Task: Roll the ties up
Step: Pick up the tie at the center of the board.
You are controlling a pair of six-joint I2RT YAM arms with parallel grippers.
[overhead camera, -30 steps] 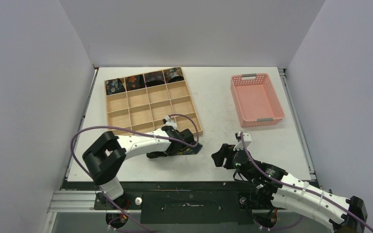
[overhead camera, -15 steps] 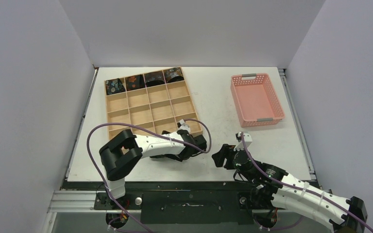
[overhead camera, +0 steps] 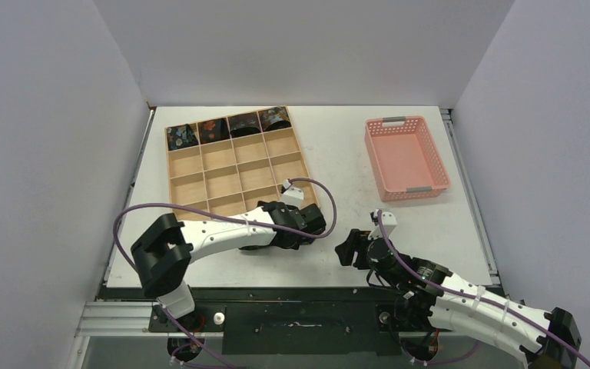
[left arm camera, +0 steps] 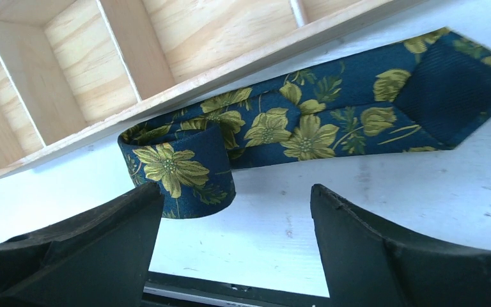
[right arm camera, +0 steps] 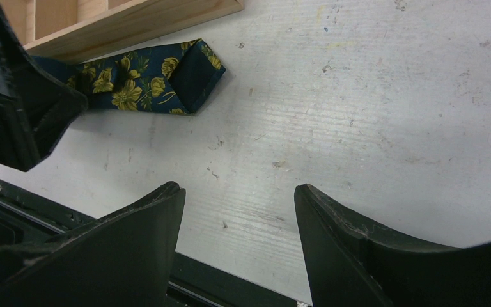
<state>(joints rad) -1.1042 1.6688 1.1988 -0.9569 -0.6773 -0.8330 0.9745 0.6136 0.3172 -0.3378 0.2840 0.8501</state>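
Observation:
A navy tie with yellow flowers (left arm camera: 307,121) lies flat on the white table along the front wall of the wooden tray (left arm camera: 230,61). Its left end is curled into a small loose roll (left arm camera: 179,169); its pointed tip (right arm camera: 195,70) reaches right. My left gripper (left arm camera: 236,192) stands open just before the roll, which sits by the left finger (left arm camera: 102,243) without being pinched. In the top view the left gripper (overhead camera: 307,225) covers the tie. My right gripper (right arm camera: 238,192) is open and empty over bare table, right of the tip. Several rolled ties (overhead camera: 213,127) fill the tray's back row.
The wooden tray (overhead camera: 219,157) of square compartments lies at the left half of the table, its front wall touching the tie. A pink plastic basket (overhead camera: 406,157) stands at the back right. The table's near edge and a black rail (right arm camera: 13,211) run just on the near side of both grippers.
My left gripper has opened, letting go of the tie's rolled end, and has slid right along the tray's front wall. The right arm has hardly moved.

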